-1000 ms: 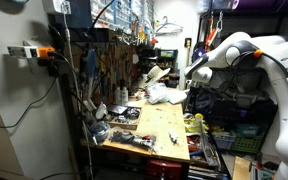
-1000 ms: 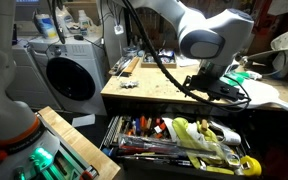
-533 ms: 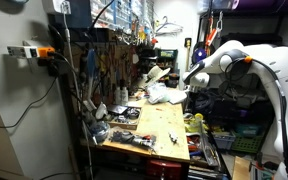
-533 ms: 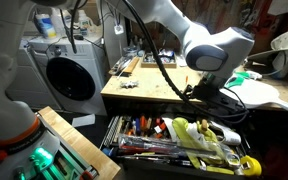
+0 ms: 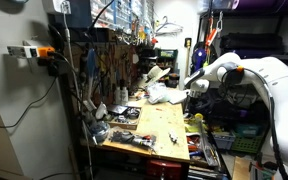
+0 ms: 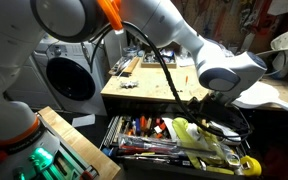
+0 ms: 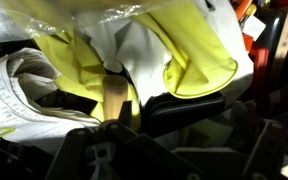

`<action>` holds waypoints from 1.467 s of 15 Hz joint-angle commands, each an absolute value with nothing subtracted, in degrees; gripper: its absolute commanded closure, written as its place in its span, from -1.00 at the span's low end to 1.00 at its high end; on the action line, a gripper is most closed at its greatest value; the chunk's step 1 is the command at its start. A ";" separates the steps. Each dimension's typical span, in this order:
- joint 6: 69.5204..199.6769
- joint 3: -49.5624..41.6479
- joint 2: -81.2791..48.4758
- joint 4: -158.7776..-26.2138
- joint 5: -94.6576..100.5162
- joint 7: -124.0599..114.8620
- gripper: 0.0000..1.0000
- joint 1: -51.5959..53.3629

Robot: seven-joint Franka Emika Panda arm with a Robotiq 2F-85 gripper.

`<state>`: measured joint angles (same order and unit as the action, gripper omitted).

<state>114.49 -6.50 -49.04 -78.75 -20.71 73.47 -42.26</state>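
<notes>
My gripper hangs just above the right part of an open tool drawer, in front of the wooden workbench. It is right over a yellow and white work glove that lies in the drawer among tools. In the wrist view the glove fills the picture, with a wooden handle on top of it. The dark jaws show low in that view, spread and empty. In an exterior view the gripper is at the bench's far right edge.
The drawer holds several screwdrivers and pliers. A white crumpled cloth and small parts lie on the bench. A tool pegboard stands behind it. A washing machine and a wooden board are nearby.
The arm has swung down and toward the drawer; my gripper has dropped from bench height to just above the glove.
</notes>
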 commanded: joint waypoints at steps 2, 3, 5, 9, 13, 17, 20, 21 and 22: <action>111.77 -3.05 -57.24 -67.53 -20.25 73.43 -1.00 -45.74; 111.74 -2.75 -58.48 -65.92 -19.88 73.21 -1.00 -45.91; 111.29 -2.18 -60.78 -62.80 -19.35 72.94 -1.00 -46.09; 109.58 -1.96 -64.91 -57.11 -18.27 71.58 -1.00 -45.96; 107.89 -2.02 -68.43 -51.92 -16.78 69.59 -0.82 -45.79; 105.17 -1.95 -70.98 -47.34 -14.86 67.45 -0.05 -45.88; 102.75 -1.68 -72.33 -44.37 -14.07 66.50 0.43 -46.09; 102.21 -1.77 -72.76 -43.50 -13.69 66.19 0.57 -46.02; 102.18 -3.34 -72.60 -43.84 -14.81 66.45 0.71 -45.18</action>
<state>104.63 -3.02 -69.40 -48.53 -15.29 67.67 -45.09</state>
